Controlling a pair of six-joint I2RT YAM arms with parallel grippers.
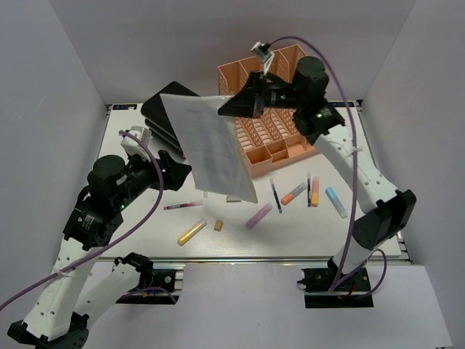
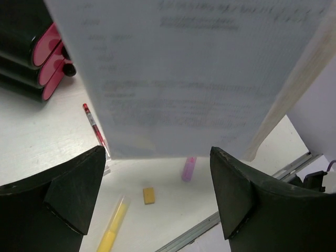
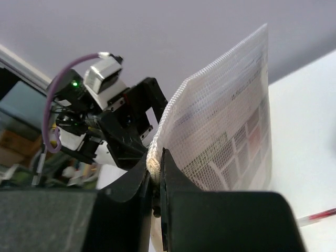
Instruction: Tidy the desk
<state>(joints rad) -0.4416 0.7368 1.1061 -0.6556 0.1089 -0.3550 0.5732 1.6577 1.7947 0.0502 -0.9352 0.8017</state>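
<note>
My right gripper point(image 1: 231, 109) is shut on the edge of a white mesh document pouch point(image 1: 211, 149) and holds it hanging above the desk point(image 1: 290, 233). In the right wrist view the pouch's stitched edge point(image 3: 153, 160) is pinched between the jaws. My left gripper point(image 1: 185, 173) is open and empty, just left of the hanging pouch. In the left wrist view the pouch point(image 2: 199, 79) fills the top, above both fingers point(image 2: 236, 194).
An orange divided tray point(image 1: 272, 123) stands at the back. A black three-drawer organizer stands back left. Loose on the desk: yellow highlighter point(image 1: 192, 233), small yellow eraser point(image 1: 218, 225), purple marker point(image 1: 259, 216), red pen point(image 1: 183, 206), blue pen point(image 1: 275, 193), orange and blue markers point(image 1: 325, 196).
</note>
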